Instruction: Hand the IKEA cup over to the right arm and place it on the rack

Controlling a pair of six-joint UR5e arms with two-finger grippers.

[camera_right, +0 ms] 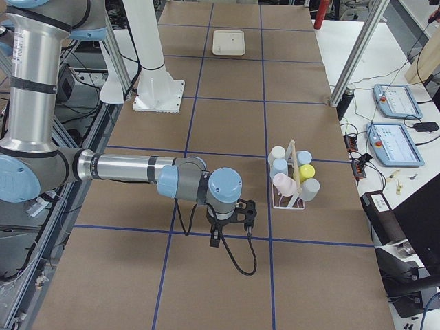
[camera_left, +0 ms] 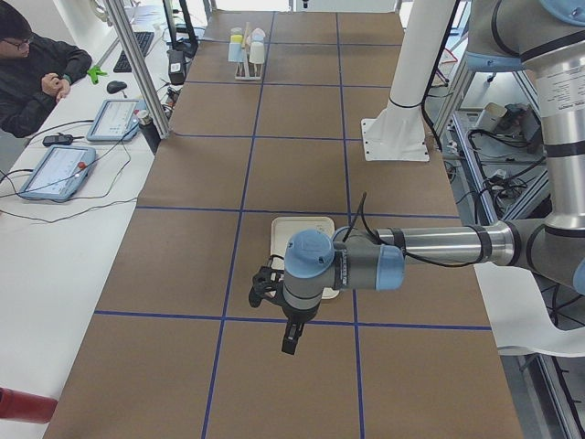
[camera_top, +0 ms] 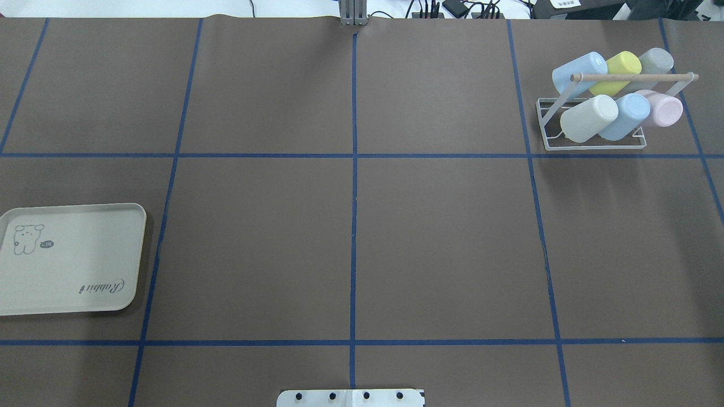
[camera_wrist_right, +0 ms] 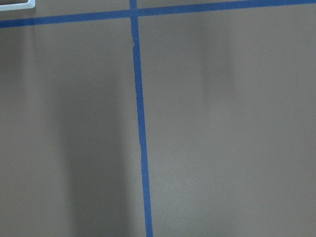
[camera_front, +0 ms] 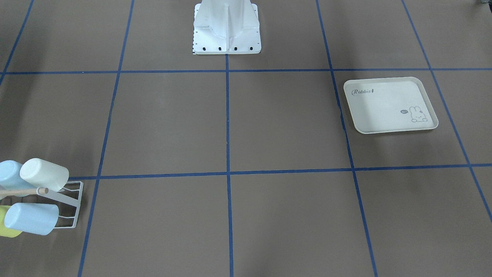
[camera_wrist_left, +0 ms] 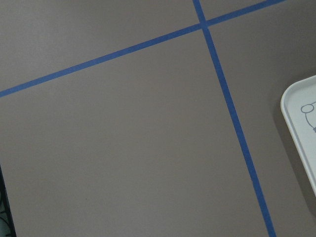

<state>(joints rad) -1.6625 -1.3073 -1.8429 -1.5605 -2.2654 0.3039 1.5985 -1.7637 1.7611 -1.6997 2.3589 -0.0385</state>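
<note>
**Six cups on the rack, both arms out over the table**

All six cups (camera_top: 588, 117) hung on the white wire rack (camera_top: 594, 146), in two rows of three, with the wooden dowel (camera_top: 633, 77) running across the top. From overhead I saw the rack in the far right square of the table (camera_top: 441, 243), close to the far edge and near the right edge. The cream tray (camera_top: 68, 260) lay on the opposite side, and its left border was cut by the frame. Tray and rack stood well apart, and between them stretched the brown surface with its blue tape lines (camera_top: 354, 169).

The right arm (camera_right: 124, 167) reached out level above the table. The right gripper (camera_right: 214, 240) pointed down near the rack, on the side toward the robot. The left arm (camera_left: 430, 242) stretched over the tray end, and the left gripper (camera_left: 291, 343) pointed down there. Its wrist camera caught only the rim of the tray at the right border of the picture.

For both grippers I could not tell if the fingers stood wide or narrow, because only the side cameras showed them.
</note>
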